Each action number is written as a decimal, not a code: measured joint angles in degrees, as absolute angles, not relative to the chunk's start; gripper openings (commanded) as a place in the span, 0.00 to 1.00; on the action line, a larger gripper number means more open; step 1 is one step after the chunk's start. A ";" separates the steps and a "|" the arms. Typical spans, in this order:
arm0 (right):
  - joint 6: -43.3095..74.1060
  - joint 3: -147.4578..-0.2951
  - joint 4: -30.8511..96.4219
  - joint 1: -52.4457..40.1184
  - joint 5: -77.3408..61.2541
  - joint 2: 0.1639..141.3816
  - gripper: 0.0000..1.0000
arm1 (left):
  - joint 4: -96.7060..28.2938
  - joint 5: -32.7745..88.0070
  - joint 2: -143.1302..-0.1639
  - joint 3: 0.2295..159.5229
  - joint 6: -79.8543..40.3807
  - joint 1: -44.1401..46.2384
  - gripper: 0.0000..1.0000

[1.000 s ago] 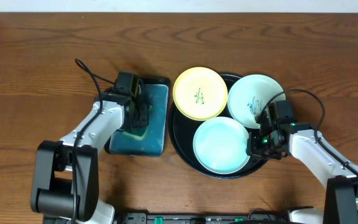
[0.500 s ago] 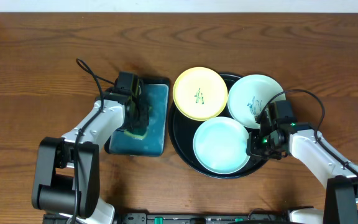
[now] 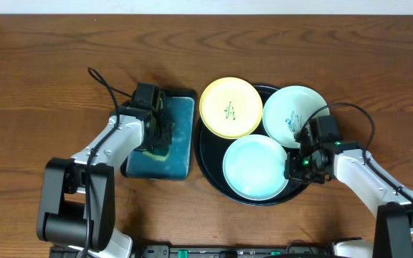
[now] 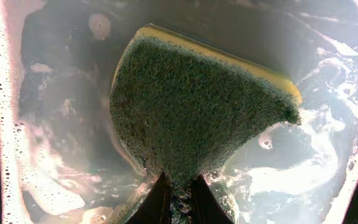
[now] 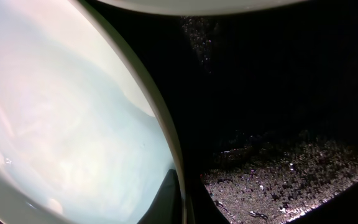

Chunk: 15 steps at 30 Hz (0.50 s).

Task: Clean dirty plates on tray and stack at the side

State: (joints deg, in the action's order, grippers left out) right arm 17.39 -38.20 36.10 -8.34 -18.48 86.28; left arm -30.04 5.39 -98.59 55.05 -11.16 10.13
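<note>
Sponge (image 4: 197,106) is pinched tight by the left gripper (image 4: 179,196) in the soapy teal tray (image 3: 179,159), left of centre. Right gripper (image 5: 182,202) is at the rim of the clean mint plate (image 3: 255,167), low on the black tray (image 3: 208,158). Scribbled yellow plate (image 3: 230,107) and second mint plate (image 3: 292,115) are seen above.

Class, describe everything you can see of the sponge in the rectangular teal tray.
The sponge has a rough dark-green scouring face and a thin yellow foam layer showing along its far edge. It looks wet and is squeezed into a fan shape, narrowing to the end where the left arm's fingers pinch it. It sits inside the teal tray, amid foamy, soapy water.
</note>
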 measured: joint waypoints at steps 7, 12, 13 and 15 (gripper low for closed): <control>17.39 -38.06 35.62 -8.40 -18.37 86.30 0.04 | -30.04 5.39 -98.59 55.05 -11.16 10.13 0.08; 17.39 -37.95 35.05 -8.45 -18.24 86.30 0.04 | -30.04 5.39 -98.59 55.05 -11.16 10.13 0.08; 17.39 -37.95 35.00 -8.45 -18.24 86.30 0.04 | -30.04 5.39 -98.59 55.05 -11.16 10.13 0.08; 17.39 -37.89 34.72 -8.45 -18.24 86.30 0.04 | -30.02 5.39 -98.59 55.05 -11.16 10.13 0.08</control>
State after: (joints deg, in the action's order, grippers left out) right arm 17.39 -37.89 34.72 -8.45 -18.24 86.30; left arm -30.02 5.39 -98.59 55.05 -11.16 10.13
